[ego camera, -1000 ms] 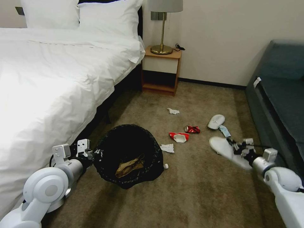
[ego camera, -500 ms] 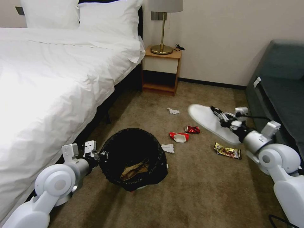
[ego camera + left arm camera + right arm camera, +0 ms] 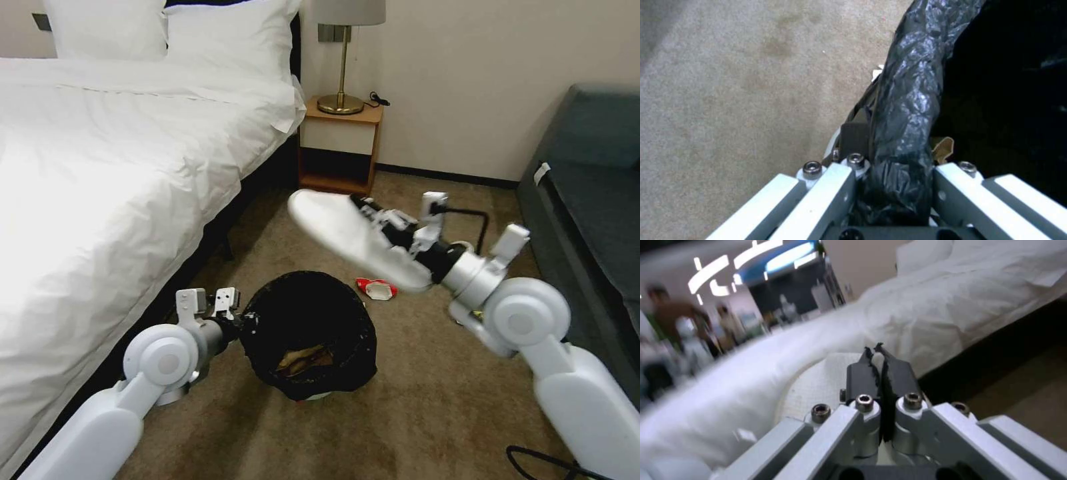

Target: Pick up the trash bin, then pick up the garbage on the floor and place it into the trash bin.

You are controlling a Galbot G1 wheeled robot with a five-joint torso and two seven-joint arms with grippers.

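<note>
The trash bin [image 3: 307,313], lined with a glossy black bag, hangs just above the carpet in front of me. My left gripper [image 3: 241,320] is shut on its near-left rim, and the left wrist view shows the bag-covered rim [image 3: 907,100] clamped in that gripper [image 3: 900,146]. A brown paper scrap [image 3: 305,359] lies inside the bin. Up and to the right of the bin, in the air, is a white slipper [image 3: 330,230], with my right gripper [image 3: 365,205] shut on it. In the right wrist view the dark fingers [image 3: 862,373] of that gripper [image 3: 876,355] press on the slipper [image 3: 818,386]. A red-white wrapper [image 3: 377,289] lies on the carpet beyond the bin.
A white bed [image 3: 100,167] runs along the left. At the far wall stands a wooden nightstand [image 3: 340,143] with a brass lamp [image 3: 341,80]. A dark sofa [image 3: 593,180] lines the right side. A black cable [image 3: 540,463] hangs from my right arm.
My right gripper has carried the slipper up and to the left, from the carpet by the sofa to above the bin's far side. My left arm has moved the bin to the right.
</note>
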